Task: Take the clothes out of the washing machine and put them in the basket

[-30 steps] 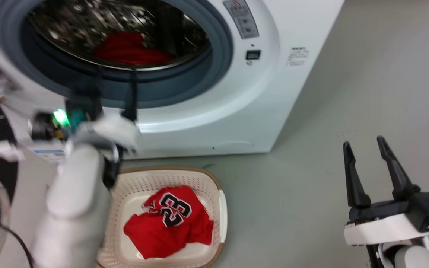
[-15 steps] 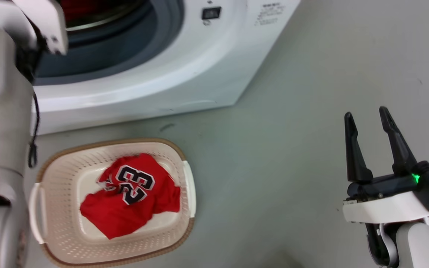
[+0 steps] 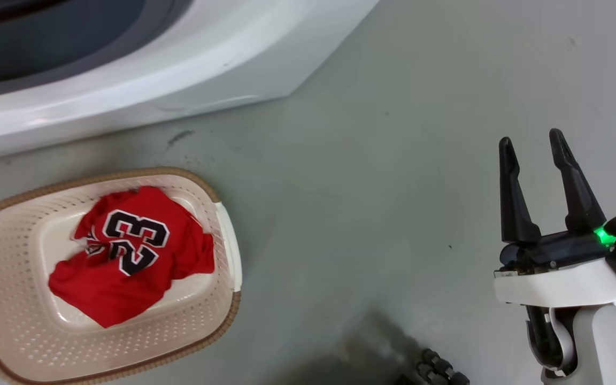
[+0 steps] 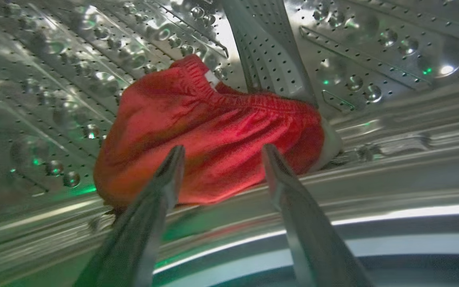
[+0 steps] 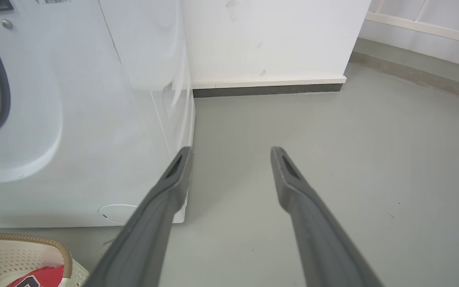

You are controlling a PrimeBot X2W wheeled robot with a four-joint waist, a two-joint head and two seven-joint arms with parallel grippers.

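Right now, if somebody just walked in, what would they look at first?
Probably the bright red jersey with a big black 23, crumpled in the cream basket on the floor by the washing machine. Next, another red garment lying inside the shiny steel drum, with the left hand open and pointing at it.
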